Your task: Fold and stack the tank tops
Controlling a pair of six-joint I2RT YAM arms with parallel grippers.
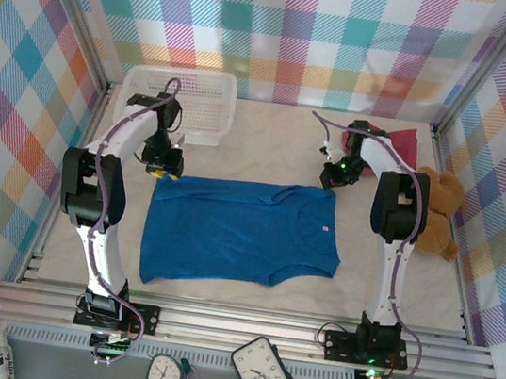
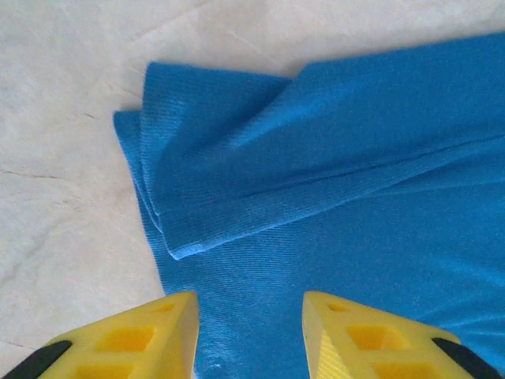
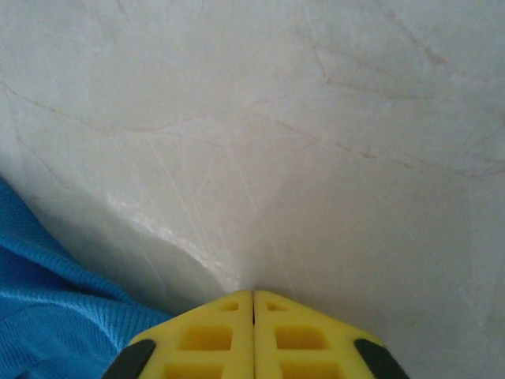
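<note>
Overhead and wrist views of the two-arm cell with one garment laid out. The blue tank top (image 1: 242, 234) lay spread flat at the middle of the pale worktop (image 1: 322, 255), its hem towards the left arm and its straps and neckline towards the right arm. The left fingers (image 1: 163, 168) hung over the far left corner of the garment. In the left wrist view these yellow fingers (image 2: 158, 332) stood apart and released, gripping nothing, with the blue tank top (image 2: 355, 197) below them. Its corner there was doubled over into a small fold beside bare worktop (image 2: 63, 158).

The right fingers (image 1: 331, 177) were at the far right corner of the garment, near a strap. In the right wrist view the right fingers (image 3: 260, 332) were clenched tip against tip over the worktop (image 3: 316, 118). An edge of the blue tank top (image 3: 47, 316) lay just beside them at the lower left. Whether any cloth was pinched between the tips could not be told.

A bunched red tank top (image 1: 410, 144) lay at the far right corner behind the right arm; whether it was one garment or two could not be told. A brown teddy bear (image 1: 440, 213) sat near it against the right wall. A white mesh basket (image 1: 199, 105) stood at the far left. Two clocks (image 1: 262, 374) lay in front of the arm bases, off the worktop.
</note>
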